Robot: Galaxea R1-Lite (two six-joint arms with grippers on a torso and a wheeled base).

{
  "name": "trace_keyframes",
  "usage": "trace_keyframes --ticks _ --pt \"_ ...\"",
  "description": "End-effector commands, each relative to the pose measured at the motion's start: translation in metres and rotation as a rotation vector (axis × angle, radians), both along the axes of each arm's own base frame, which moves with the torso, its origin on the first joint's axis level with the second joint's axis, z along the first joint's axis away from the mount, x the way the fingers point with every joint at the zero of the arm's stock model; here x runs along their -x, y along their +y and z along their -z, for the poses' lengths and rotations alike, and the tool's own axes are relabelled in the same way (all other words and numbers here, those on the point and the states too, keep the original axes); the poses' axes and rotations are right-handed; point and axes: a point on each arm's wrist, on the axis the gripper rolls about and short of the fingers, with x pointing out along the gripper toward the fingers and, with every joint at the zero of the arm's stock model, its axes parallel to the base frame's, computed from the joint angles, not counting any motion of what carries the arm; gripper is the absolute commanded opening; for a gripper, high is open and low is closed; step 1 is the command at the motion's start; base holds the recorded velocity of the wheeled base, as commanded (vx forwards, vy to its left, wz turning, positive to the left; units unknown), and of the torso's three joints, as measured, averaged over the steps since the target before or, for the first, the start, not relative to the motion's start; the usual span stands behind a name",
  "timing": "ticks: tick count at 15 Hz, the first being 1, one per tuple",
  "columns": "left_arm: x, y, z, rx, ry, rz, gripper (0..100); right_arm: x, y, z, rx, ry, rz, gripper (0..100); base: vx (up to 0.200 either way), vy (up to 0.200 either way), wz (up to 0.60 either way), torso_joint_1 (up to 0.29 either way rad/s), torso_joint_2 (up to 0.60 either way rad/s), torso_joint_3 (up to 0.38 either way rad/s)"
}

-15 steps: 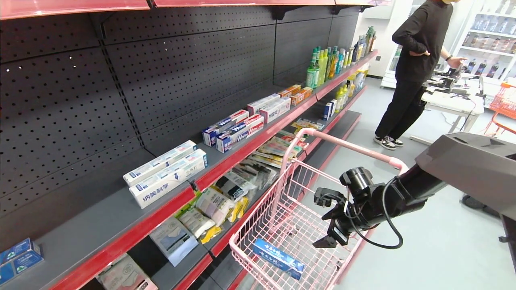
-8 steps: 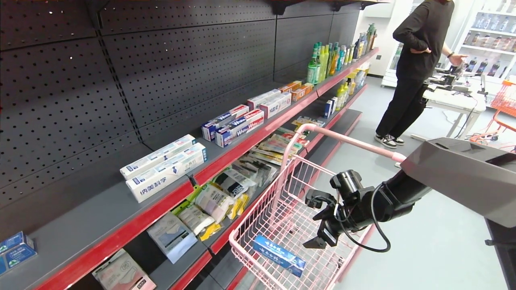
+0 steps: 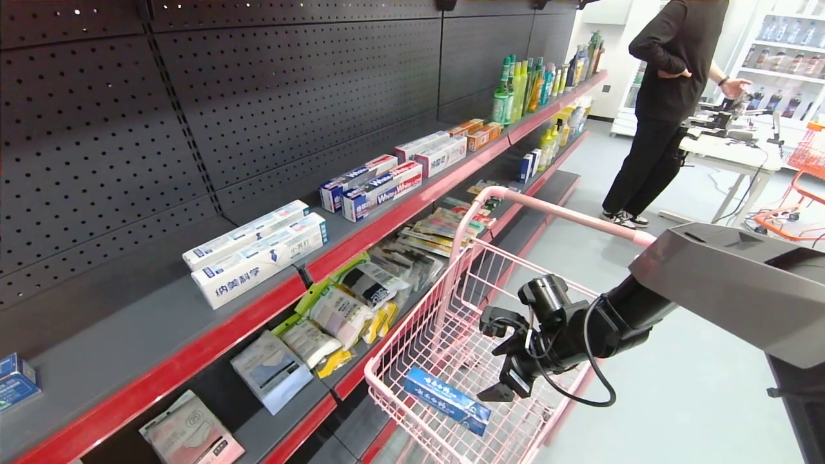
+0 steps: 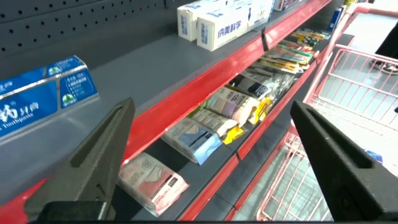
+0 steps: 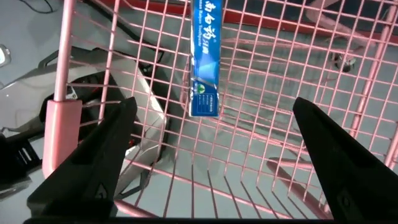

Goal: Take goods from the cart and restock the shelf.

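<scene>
Shifted sideways closer to the blue box (image 3: pixel 446 401), the right gripper (image 3: pixel 499 388) is held inside the cart (image 3: pixel 445 341), fingers spread wide apart above the box and clear of it. The box is laid flat on the mesh floor, toward the cart's near end. The left gripper (image 4: pixel 211 155) is held facing the shelf's (image 3: pixel 193 361) red front edge, fingers wide apart. Farther along, white boxes (image 3: pixel 258 258) are laid side by side.
</scene>
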Motion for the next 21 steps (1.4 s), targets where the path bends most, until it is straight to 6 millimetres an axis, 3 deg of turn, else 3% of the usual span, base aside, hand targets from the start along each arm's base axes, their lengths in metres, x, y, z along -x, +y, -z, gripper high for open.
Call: trace_keyframes --ticks 1,15,21 --pt "-0.0001 0.0 -0.0001 0.0 0.001 0.0 100 0.0 0.004 0.0009 -0.001 -0.002 -0.012 100 0.0 0.0 0.0 -0.154 0.34 0.178" --pt "-0.0001 0.0 -0.0001 0.0 0.001 0.0 100 -0.003 0.0103 -0.0015 0.013 -0.033 -0.023 100 0.0 0.0 0.04 -0.171 0.39 0.214" --pt "-0.0001 0.0 -0.0001 0.0 0.001 0.0 100 -0.0044 0.0075 0.0001 0.019 -0.03 -0.008 100 0.0 0.0 0.0 -0.034 0.09 0.05"
